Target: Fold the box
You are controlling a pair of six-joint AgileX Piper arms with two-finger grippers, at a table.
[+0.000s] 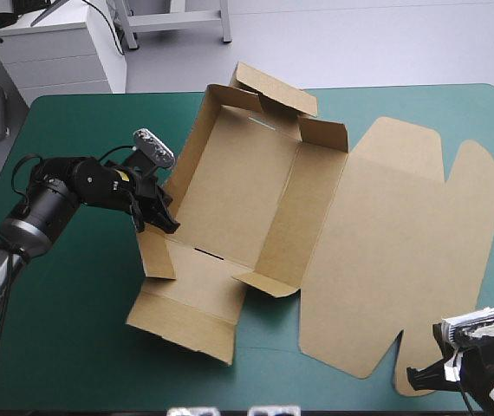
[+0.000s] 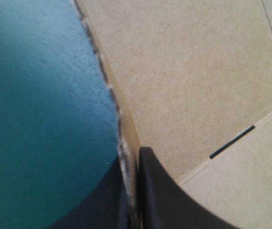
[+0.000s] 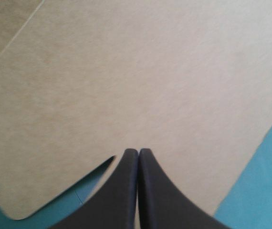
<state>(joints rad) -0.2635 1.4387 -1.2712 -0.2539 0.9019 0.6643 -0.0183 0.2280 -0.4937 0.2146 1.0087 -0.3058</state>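
The brown box lies half formed in the middle of the table. Its left wall and far wall stand raised, and its wide lid lies flat to the right. My left gripper sits at the near end of the left wall. In the left wrist view the gripper is shut on the box, the wall's edge running out from between the fingers. My right gripper is at the lid's near right corner tab. In the right wrist view its fingers meet in a shut arch with the flat board ahead of it.
A near-left flap of the box lies flat toward the table's front. Teal-green cover shows left of the box and along the near edge. The far wall's end flaps reach close to the table's far edge.
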